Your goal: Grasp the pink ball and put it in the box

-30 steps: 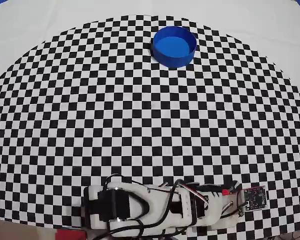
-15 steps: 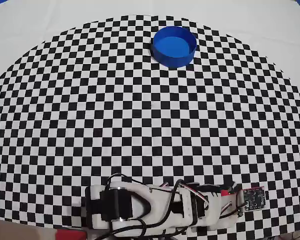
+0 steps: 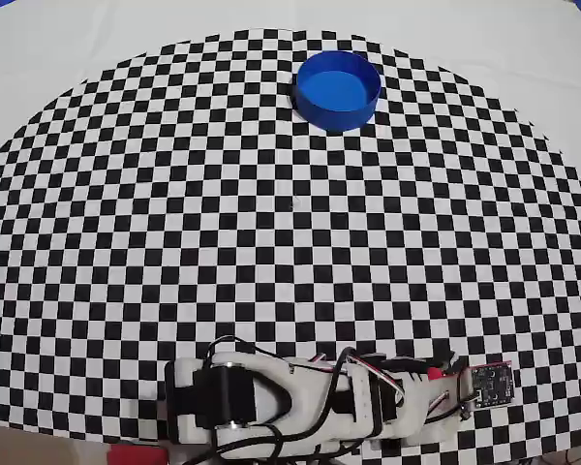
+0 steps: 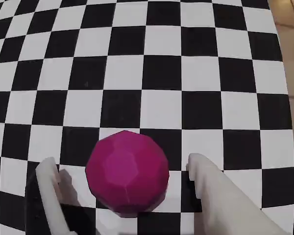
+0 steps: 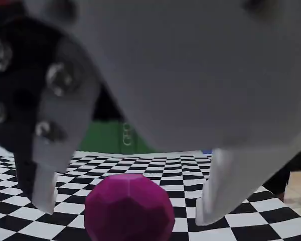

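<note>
The pink ball [image 4: 127, 171] rests on the checkered cloth between the two white fingers of my gripper [image 4: 123, 164], which is open. A gap shows on each side of the ball. The fixed view shows the same from low down: the pink ball [image 5: 129, 208] sits between the spread fingers of the gripper [image 5: 126, 207]. In the overhead view the arm [image 3: 300, 399] lies along the near edge and covers the ball. The blue round box [image 3: 341, 120] stands far off at the top centre, with nothing visible inside.
The black-and-white checkered cloth [image 3: 290, 242] covers the table between arm and box. A small circuit board [image 3: 491, 381] sits at the arm's right end. The cloth's edge and tan floor [image 4: 291, 44] lie to the right in the wrist view.
The arm's rear part has edged slightly to the right in the overhead view. The box has not moved.
</note>
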`<action>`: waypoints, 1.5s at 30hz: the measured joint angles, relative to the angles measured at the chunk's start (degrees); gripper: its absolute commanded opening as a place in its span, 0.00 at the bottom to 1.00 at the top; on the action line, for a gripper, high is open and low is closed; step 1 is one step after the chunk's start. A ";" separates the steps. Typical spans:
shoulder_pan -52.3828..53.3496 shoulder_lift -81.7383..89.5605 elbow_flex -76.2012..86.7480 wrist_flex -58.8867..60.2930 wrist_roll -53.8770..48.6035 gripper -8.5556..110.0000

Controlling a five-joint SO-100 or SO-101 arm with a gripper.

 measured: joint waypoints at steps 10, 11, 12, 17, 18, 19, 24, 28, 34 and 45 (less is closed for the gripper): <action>0.00 1.67 0.00 0.00 0.00 0.33; 0.00 1.67 0.00 0.00 0.00 0.33; 0.00 1.93 0.00 0.00 0.00 0.33; 0.00 2.72 0.00 0.00 0.00 0.33; 0.00 2.72 0.00 0.00 0.00 0.33; 0.00 2.72 0.00 0.00 0.00 0.33; 0.00 2.72 0.00 0.35 0.00 0.33; 0.00 2.72 0.00 0.53 0.00 0.33; -0.18 2.72 0.00 0.53 0.00 0.33; -0.18 2.72 0.00 2.55 0.00 0.33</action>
